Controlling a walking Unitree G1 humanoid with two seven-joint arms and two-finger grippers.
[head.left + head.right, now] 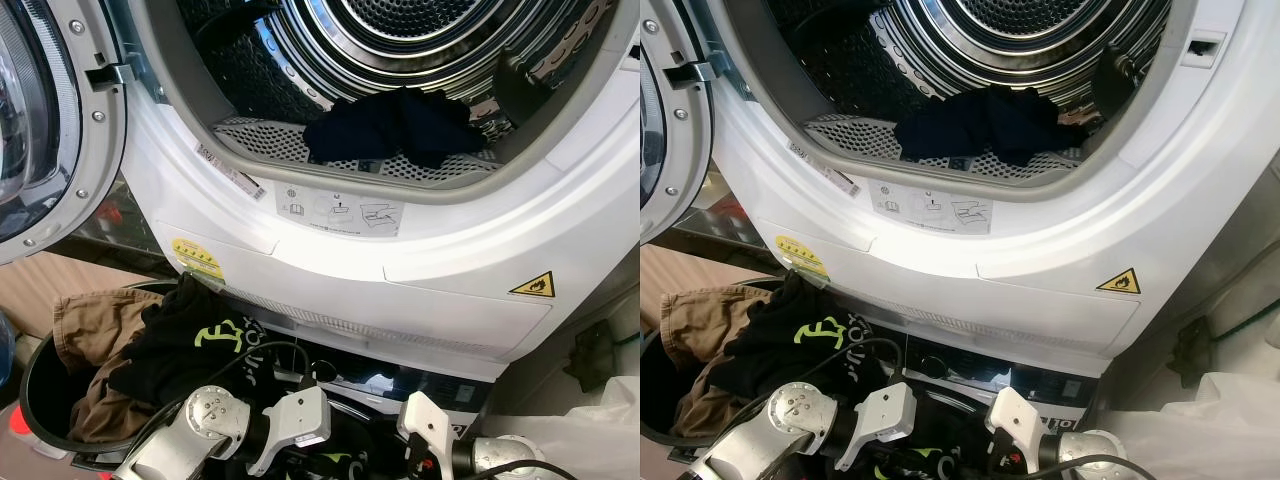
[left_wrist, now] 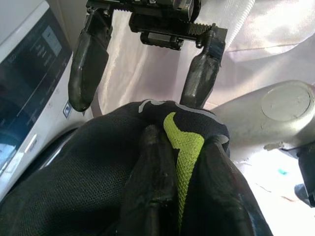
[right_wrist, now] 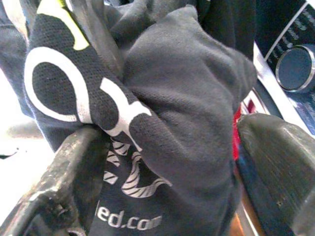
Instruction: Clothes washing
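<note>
The white machine's round opening [image 1: 330, 190] stands open, with dark navy clothes [image 1: 395, 125] lying at the front of its drum. Below it, a black basket [image 1: 30, 400] holds a brown garment [image 1: 95, 320] and a black mesh garment with neon-yellow marks [image 1: 190, 345]. Both silver arms reach in low beside the basket. My left gripper [image 2: 137, 104] is closed on a bunched fold of the black and yellow garment [image 2: 167, 162]. My right gripper [image 3: 167, 130] is open, with black cloth bearing white print [image 3: 162, 123] bulging between its fingers.
The machine's door [image 1: 40, 120] is swung open at the left. A second machine sits underneath, its dark control panel [image 1: 400, 385] and dial [image 3: 298, 66] close to my arms. A white plastic bag [image 1: 600, 420] lies at the lower right.
</note>
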